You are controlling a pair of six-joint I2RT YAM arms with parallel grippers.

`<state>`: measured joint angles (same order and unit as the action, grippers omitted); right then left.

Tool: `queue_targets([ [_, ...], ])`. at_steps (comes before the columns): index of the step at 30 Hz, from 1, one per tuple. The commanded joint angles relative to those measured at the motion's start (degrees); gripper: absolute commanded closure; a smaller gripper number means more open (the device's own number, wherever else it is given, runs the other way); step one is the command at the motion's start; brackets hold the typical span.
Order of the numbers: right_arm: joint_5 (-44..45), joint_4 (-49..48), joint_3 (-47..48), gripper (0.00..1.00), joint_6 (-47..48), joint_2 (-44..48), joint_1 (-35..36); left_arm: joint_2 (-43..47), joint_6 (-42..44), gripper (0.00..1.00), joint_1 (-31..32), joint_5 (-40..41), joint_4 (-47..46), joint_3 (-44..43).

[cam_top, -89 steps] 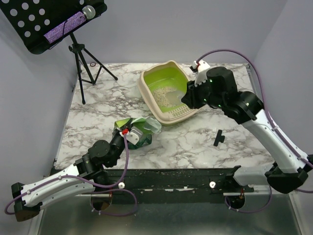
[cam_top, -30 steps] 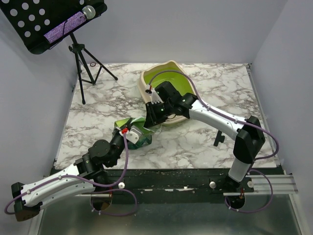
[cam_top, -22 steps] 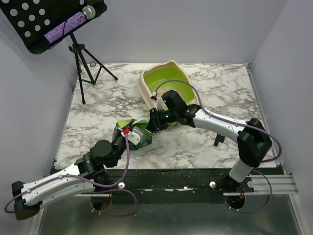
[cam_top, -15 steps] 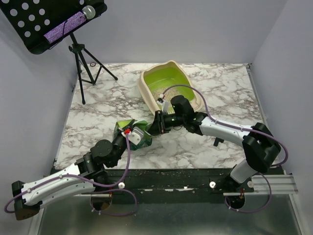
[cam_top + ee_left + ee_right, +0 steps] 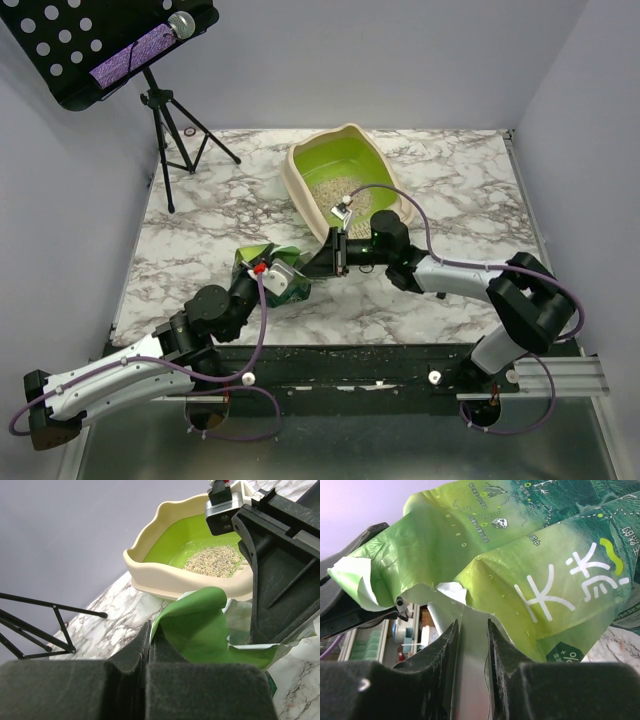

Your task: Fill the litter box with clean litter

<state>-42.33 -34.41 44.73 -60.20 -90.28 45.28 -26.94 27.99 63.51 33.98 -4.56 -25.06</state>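
Beyond both grippers on marble surface (image 5: 200,230), litter box (image 5: 170,582), long axis far-left to near-right, clean litter (image 5: 212,560) inside, left gripper (image 5: 149,640) clamping green litter bag (image 5: 545,580), right gripper holding clear scoop at the bag's mouth

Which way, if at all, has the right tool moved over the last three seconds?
Yes. The right tool has moved from the right rim of the litter box toward the near left, past the box's near edge, to the bag.

Beige rim and lime-green inside on the litter box (image 5: 345,160); pale grey-beige clean litter (image 5: 330,190); green-and-teal bag (image 5: 545,570) with white lettering; white tabletop (image 5: 450,185) veined grey like marble.
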Motion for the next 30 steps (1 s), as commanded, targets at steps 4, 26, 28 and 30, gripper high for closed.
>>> queue_targets([
  [4, -5.7, -18.6, -6.1, 1.0, -9.8, 5.8, -0.4, 0.9, 0.2, 1.0, -0.1, 0.6, -3.7, -1.4],
  [26, -4.3, -23.4, -23.2, 1.0, -14.9, 16.4, -11.2, 1.5, 0.4, 1.0, -0.1, 0.5, -4.1, -1.0],
  [28, -3.8, -23.7, -24.6, 1.0, -15.6, 17.0, -11.4, 1.5, 0.5, 1.0, -0.1, 0.5, -4.2, -1.0],
  [30, -3.0, -23.9, -26.2, 1.0, -16.9, 17.8, -11.7, 1.4, 0.5, 1.0, -0.1, 0.5, -4.3, -1.0],
])
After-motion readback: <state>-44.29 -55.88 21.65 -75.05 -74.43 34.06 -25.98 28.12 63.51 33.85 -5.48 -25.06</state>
